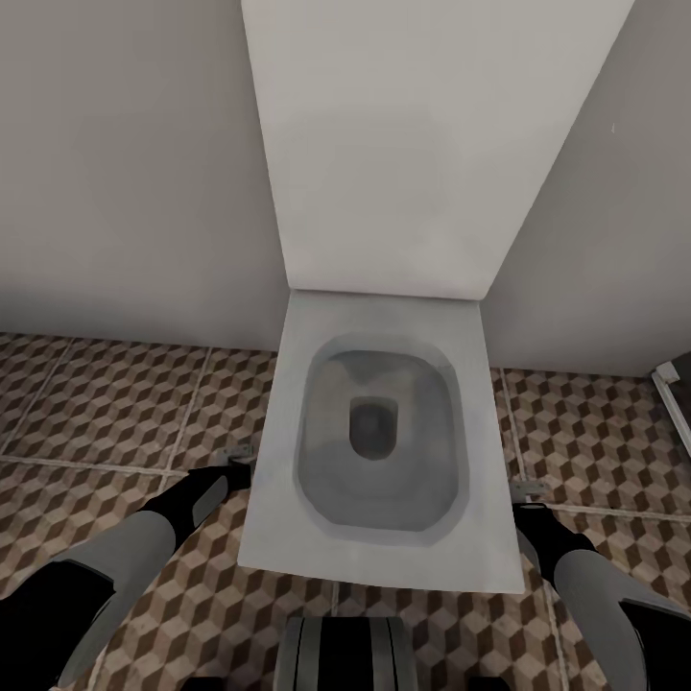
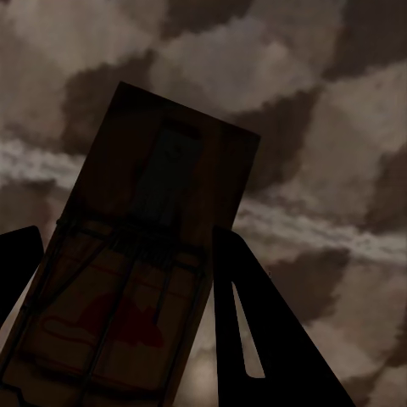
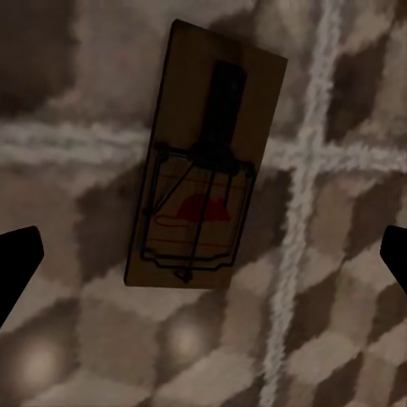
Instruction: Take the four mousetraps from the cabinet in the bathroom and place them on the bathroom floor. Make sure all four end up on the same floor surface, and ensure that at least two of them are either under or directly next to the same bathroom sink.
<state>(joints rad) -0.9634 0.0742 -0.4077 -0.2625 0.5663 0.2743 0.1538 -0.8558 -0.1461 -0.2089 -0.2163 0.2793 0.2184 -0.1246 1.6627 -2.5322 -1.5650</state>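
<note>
A mousetrap (image 2: 161,186), a tan board with dark wire and a red mark, sits between the dark fingers (image 2: 254,322) of my left gripper (image 2: 127,233), which is shut on it just above the bathroom floor (image 1: 115,403). Another mousetrap (image 3: 208,153) lies flat on the cube-patterned tiles (image 3: 339,339) across a grout line. My right gripper (image 3: 212,246) hangs open over it, fingers spread wide and apart from it. In the head view the left gripper (image 1: 235,459) and right gripper (image 1: 528,491) point down at either side of a toilet. The cabinet and the sink are out of view.
A white square toilet (image 1: 274,499) with its raised lid (image 1: 403,144) stands straight ahead against pale walls (image 1: 115,192), between my two arms. A white frame edge (image 1: 669,389) shows at the far right. Patterned tiles run on both sides of the toilet.
</note>
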